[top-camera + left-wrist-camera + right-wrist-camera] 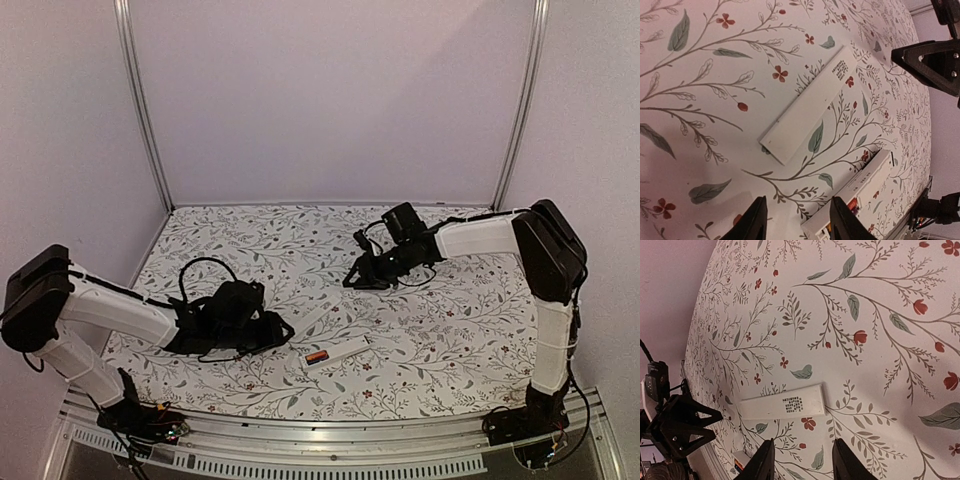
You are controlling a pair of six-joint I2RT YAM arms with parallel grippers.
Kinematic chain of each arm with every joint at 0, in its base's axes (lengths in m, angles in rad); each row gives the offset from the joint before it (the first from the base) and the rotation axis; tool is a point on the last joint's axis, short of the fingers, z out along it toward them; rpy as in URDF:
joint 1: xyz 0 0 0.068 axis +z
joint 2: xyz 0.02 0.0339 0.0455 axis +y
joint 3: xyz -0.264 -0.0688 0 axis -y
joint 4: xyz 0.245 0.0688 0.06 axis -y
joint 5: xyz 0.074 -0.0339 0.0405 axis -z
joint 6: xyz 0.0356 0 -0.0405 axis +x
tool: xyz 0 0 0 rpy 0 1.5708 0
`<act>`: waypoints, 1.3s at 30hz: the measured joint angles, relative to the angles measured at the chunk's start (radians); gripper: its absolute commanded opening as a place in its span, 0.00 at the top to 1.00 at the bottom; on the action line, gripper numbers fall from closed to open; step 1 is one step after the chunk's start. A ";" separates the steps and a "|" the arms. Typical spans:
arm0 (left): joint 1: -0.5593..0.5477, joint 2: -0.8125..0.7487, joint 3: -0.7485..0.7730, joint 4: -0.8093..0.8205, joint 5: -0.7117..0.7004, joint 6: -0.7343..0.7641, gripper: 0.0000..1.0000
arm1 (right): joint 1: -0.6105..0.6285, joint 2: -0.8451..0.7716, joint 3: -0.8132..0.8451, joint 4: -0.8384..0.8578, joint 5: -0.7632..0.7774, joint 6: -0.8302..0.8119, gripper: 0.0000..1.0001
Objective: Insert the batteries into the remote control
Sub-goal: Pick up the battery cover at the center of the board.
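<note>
— Left fingers fill the bottom of their own wrist view, spread apart with nothing between them, only the flowered bench and one end of the remote control below
— And the right fingers?
— Much the same: parted, holding nothing, hanging over the leaf print on the far side of the white pieces
— Where is the remote control?
— Lying flat on the bench toward the near edge, slanted, between the two arms and closer to the left one. Its end toward the left arm shows a dark and orange patch. Whether that is one of the batteries, I cannot tell
— What is the other white piece?
— A thin flat white strip with a small block of print near one end. It lies just beyond the remote control and runs roughly alongside it, not touching
— How do the fingers stand to these?
— From above, the left fingers sit just beside the lower-left ends of both pieces. In the wrist view the strip is clear of them, and the remote control's end lies right by one finger. The right fingers sit beyond the strip, apart from it, tips turned toward it
</note>
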 measured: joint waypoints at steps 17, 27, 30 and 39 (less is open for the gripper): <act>0.057 0.182 0.000 0.208 0.075 -0.148 0.73 | 0.036 0.175 0.163 -0.107 0.037 -0.093 0.68; 0.090 0.254 0.008 0.336 0.097 -0.198 0.74 | 0.037 0.201 0.185 -0.083 0.017 -0.104 0.74; 0.090 0.267 0.002 0.375 0.101 -0.188 0.75 | 0.030 0.202 0.171 -0.058 0.011 -0.103 0.77; 0.117 0.295 -0.038 0.484 0.150 -0.180 0.79 | 0.015 0.122 -0.005 0.082 -0.028 -0.056 0.85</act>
